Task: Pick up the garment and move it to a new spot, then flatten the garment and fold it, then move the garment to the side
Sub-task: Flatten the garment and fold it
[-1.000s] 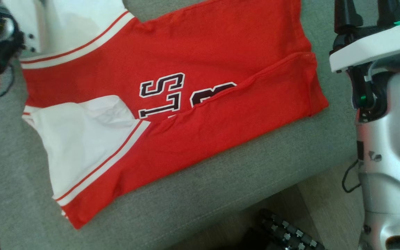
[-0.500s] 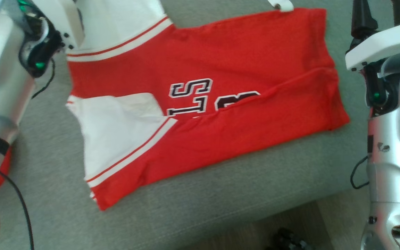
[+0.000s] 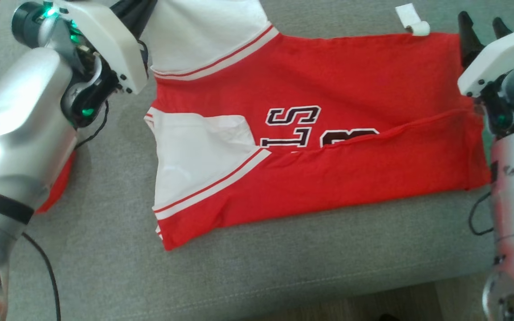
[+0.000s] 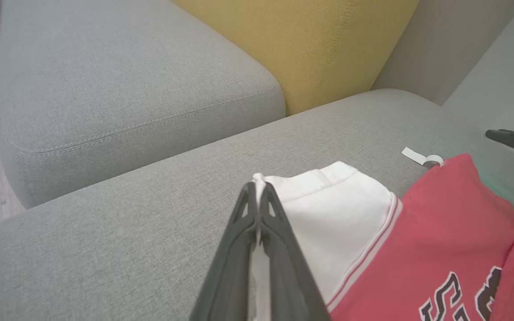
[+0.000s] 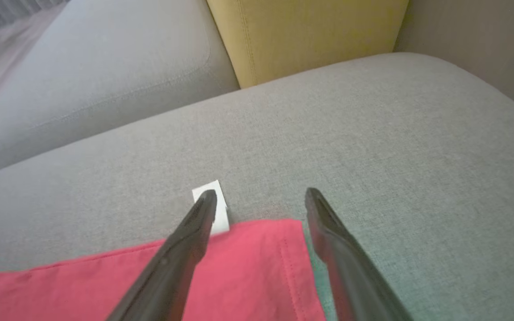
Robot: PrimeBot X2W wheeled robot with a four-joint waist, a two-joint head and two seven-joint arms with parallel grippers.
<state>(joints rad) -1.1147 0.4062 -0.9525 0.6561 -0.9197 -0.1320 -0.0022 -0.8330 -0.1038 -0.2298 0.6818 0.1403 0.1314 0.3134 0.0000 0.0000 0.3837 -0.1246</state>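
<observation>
the garment (image 3: 350, 80) lies flat on the sofa seat (image 3: 283, 267), near its front edge. the left gripper (image 4: 257, 189) pinches the white sleeve (image 4: 333, 205); the right gripper (image 5: 260, 195) stands apart over the red hem corner (image 5: 283, 236): close there, then lift evenly.

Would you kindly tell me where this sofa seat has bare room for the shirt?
Free: the grey strip between the shirt and the seat's front edge; the stretch beyond it toward the yellow backrest. Crowded: the shirt's far corners, at the left pincer and right pincer.
</observation>
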